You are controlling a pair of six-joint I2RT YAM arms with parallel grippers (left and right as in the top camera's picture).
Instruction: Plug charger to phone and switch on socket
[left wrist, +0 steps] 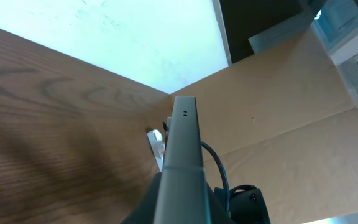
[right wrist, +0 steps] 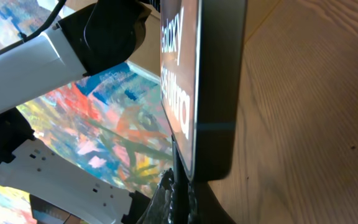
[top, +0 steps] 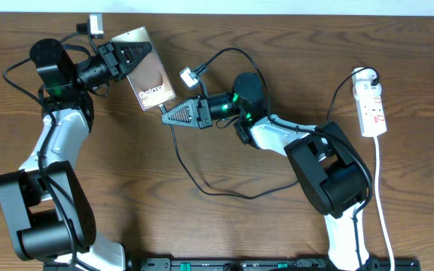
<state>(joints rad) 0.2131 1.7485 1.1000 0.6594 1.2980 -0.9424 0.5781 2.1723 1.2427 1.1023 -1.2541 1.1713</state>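
"While overhead the left gripper [top: 130, 56] clamps the phone [top: 153, 79] tilted, the right gripper [top: 170, 114] pinches the charger [top: 191, 177] beside it."

"Left wrist shows the phone's edge; right wrist, its end close above that gripper. The tip should enter straight, unskewed."

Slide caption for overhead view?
Left gripper holds phone; right gripper holds charger at its edge; socket sits far right.

You had a brown wooden table [top: 164, 233]. Past its edge you saw a white wall [left wrist: 135, 37] and a plain brown board [left wrist: 291, 112]. The right wrist view showed bright painted colors [right wrist: 104, 143].
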